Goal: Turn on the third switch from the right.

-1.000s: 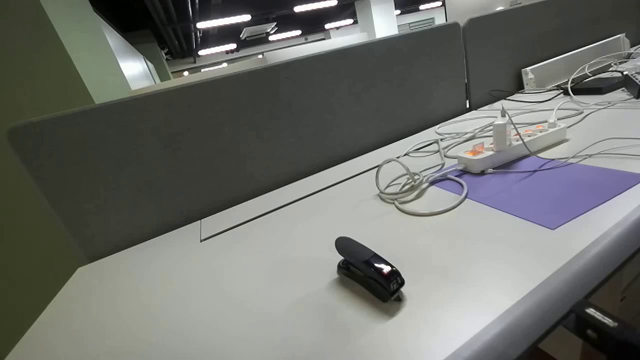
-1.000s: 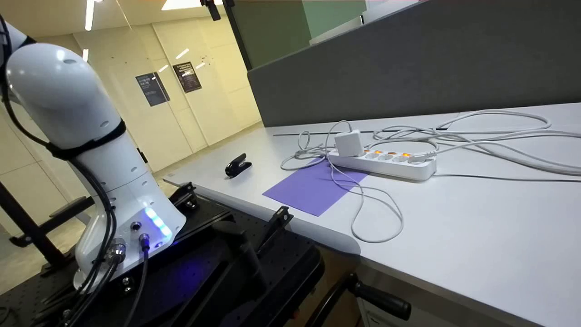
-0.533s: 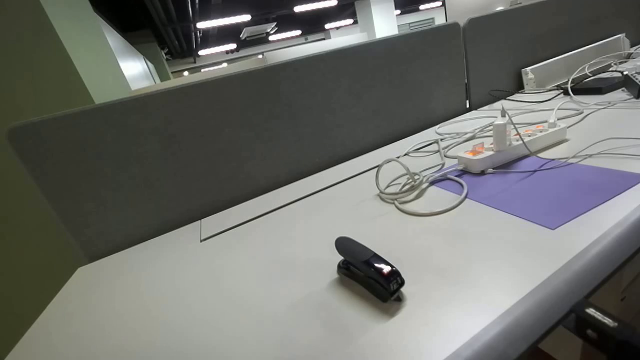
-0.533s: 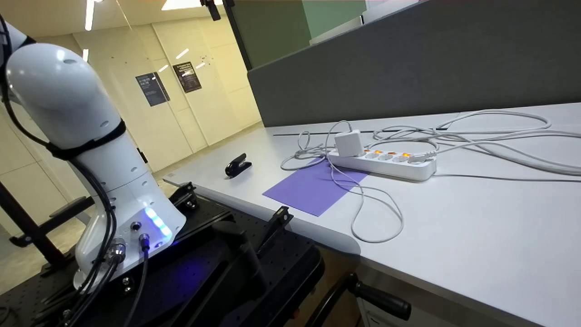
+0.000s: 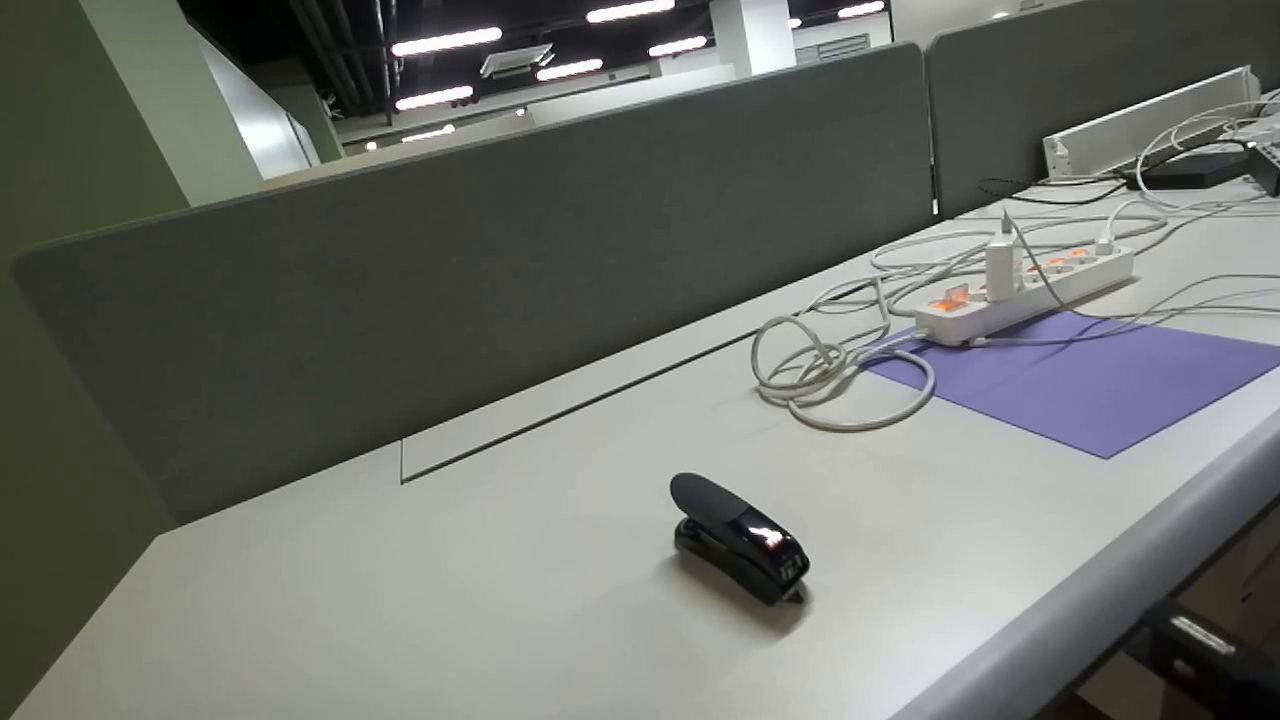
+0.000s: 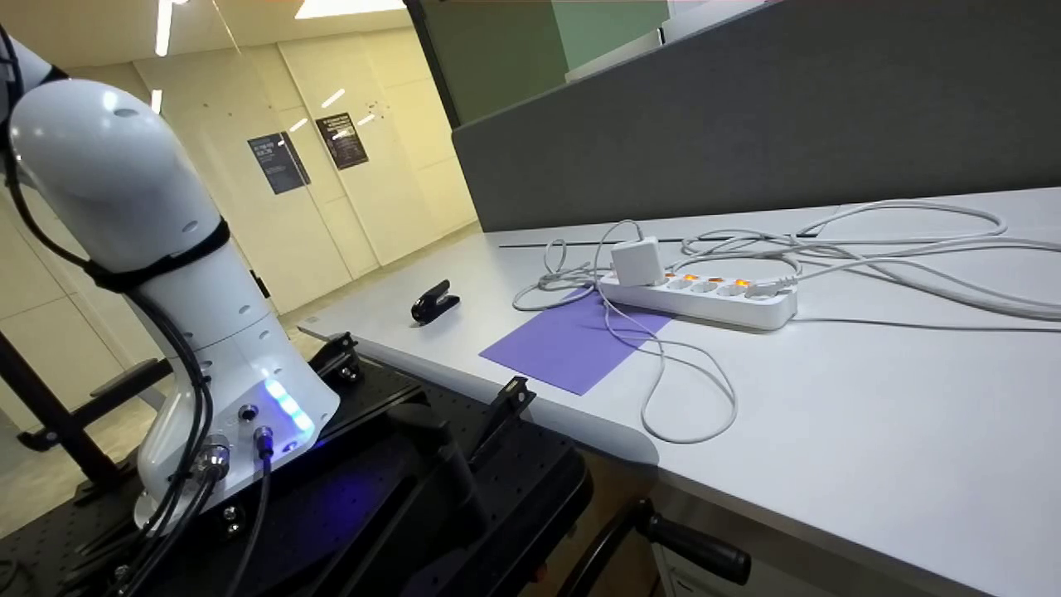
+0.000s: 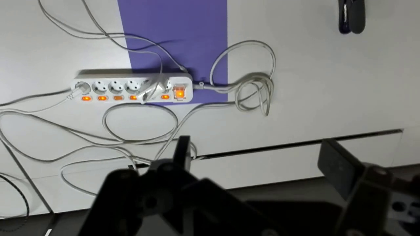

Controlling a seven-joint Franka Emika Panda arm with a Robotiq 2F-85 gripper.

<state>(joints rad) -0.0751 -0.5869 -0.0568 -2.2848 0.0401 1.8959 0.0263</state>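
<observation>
wrist view's got the lit switch (image 7: 118,97) on the power strip (image 7: 125,93) upper left, gripper (image 7: 261,160) well apart at bottom, jaws wide.

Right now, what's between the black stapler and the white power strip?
In the wrist view, a coiled pale cable, part of a purple sheet and white tabletop.

Black stapler (image 5: 745,537) (partly glossy), purple sheet (image 5: 1095,385), gray partition (image 5: 560,265), dark posters (image 6: 278,162)

Bright ceiling lights (image 5: 447,42), blurred pincer (image 7: 261,160)
</observation>
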